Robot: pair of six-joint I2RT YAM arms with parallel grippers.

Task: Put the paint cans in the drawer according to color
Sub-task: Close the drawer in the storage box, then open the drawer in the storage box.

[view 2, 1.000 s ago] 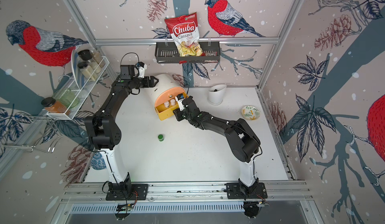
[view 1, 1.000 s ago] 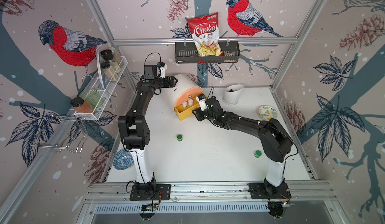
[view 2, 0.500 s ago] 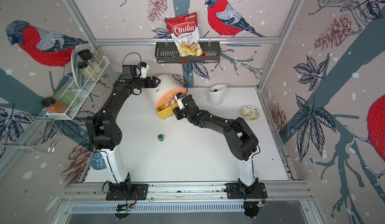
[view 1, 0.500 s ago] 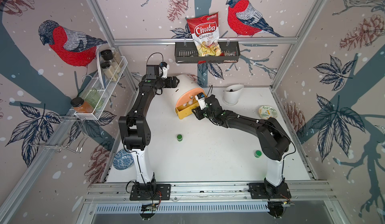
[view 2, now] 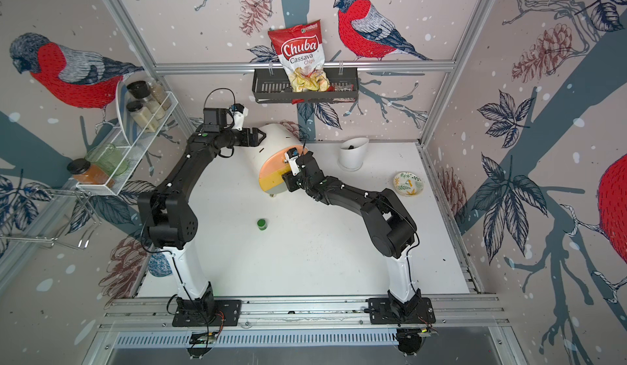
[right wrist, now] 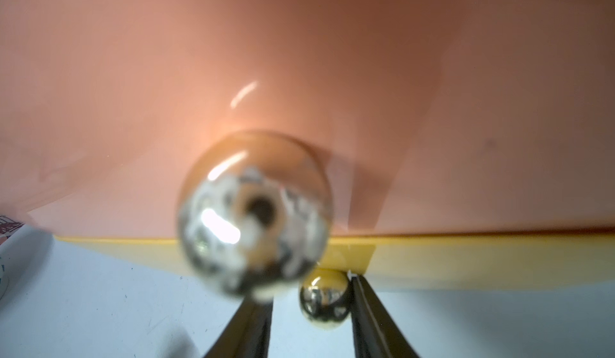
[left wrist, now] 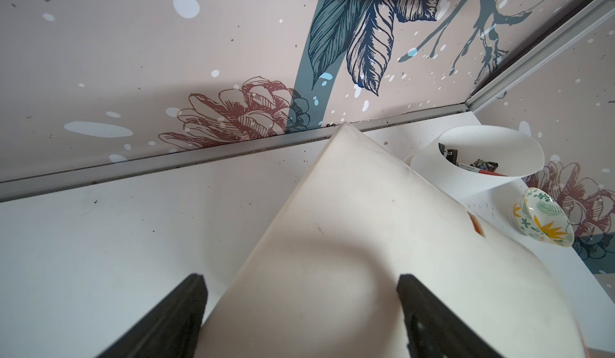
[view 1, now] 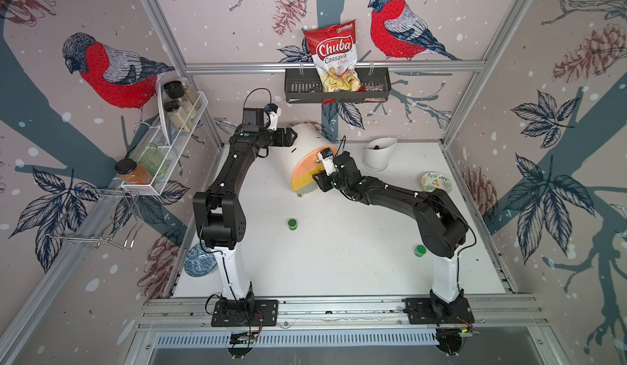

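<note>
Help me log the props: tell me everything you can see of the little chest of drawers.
The chest is small, white and plastic-looking, with an arched top and small slots in its shell, standing near the back of the table. Its front stacks a peach drawer, a yellow drawer and a grey-green drawer, all looking shut. The right gripper, open, flanks the yellow drawer's brass knob; the left gripper, open, straddles the shell's edge from behind; contact is unclear.
</note>
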